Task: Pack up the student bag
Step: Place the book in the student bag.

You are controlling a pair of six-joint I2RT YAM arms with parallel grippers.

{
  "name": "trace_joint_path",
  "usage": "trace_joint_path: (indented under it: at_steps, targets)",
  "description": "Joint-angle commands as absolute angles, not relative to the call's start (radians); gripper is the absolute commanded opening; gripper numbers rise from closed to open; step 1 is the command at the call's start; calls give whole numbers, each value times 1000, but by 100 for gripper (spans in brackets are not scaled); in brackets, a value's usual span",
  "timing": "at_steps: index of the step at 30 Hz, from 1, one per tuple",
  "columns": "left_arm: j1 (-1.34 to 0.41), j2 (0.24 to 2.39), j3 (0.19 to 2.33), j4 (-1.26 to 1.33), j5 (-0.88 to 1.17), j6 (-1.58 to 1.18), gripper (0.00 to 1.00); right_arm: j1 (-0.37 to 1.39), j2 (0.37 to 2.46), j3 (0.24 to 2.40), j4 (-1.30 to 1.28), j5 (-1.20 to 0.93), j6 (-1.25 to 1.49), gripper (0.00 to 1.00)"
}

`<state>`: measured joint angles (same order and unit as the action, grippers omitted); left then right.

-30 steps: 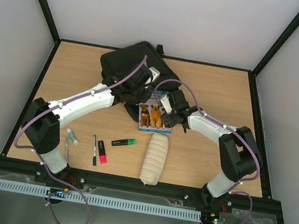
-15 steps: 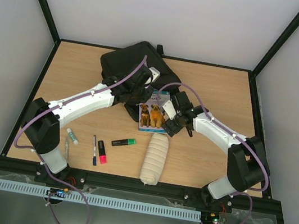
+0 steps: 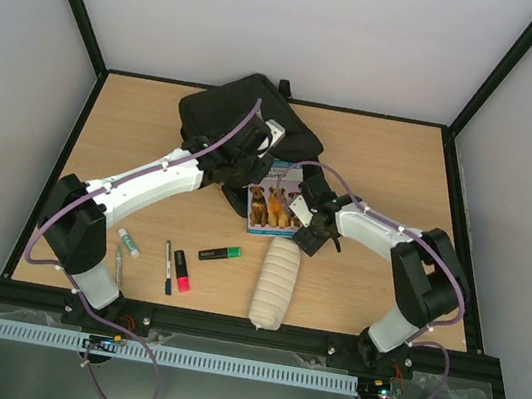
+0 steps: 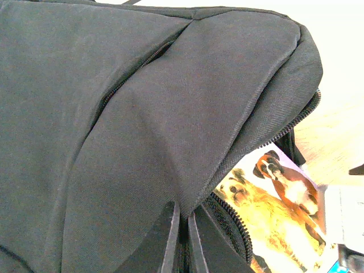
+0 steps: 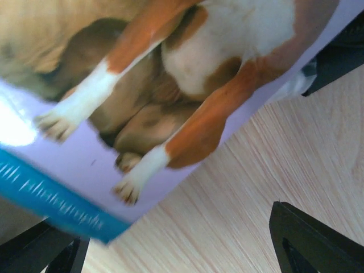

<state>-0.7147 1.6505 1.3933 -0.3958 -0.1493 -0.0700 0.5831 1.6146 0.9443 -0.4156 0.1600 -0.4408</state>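
Observation:
The student bag (image 3: 243, 120), a large black backpack, lies at the back middle of the table. My left gripper (image 3: 250, 160) is shut on the edge of its flap by the zip, holding it up; in the left wrist view the fingers (image 4: 170, 242) pinch the black fabric (image 4: 142, 114). A book with dogs on its cover (image 3: 273, 208) lies flat with its far end under the raised flap, also in the left wrist view (image 4: 278, 199). My right gripper (image 3: 310, 229) stands open at the book's near right corner; the right wrist view shows bare wood between its fingers (image 5: 310, 242), with the book (image 5: 170, 74) just ahead.
A cream rolled pouch (image 3: 275, 282) lies near the front edge, close to the right gripper. Left of it are a green highlighter (image 3: 221, 253), a pink highlighter (image 3: 181, 271), a pen (image 3: 167, 265), a white tube (image 3: 128, 241) and a thin pen (image 3: 119, 265).
My right gripper has drawn back from the book's right edge toward the near side, with its jaws spread. The left gripper and the bag have not moved.

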Motion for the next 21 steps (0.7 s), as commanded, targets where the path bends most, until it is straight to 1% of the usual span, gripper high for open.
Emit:
trace_joint_path:
  at_steps: [1, 4, 10, 15, 21]
  targets:
    - [-719, 1610, 1408, -345, -114, -71, 2, 586, 1683, 980, -349, 226, -416, 82]
    - [-719, 1609, 1408, -346, -115, -69, 2, 586, 1703, 1020, -311, 241, -394, 73]
    - [-719, 1606, 1407, -348, -110, -69, 2, 586, 1725, 1102, -277, 247, -362, 63]
    - [-719, 1608, 1408, -348, -106, -69, 2, 587, 1783, 1138, -214, 273, -323, 60]
    - [-719, 1611, 1408, -349, -103, -70, 2, 586, 1822, 1131, -99, 336, -313, 59]
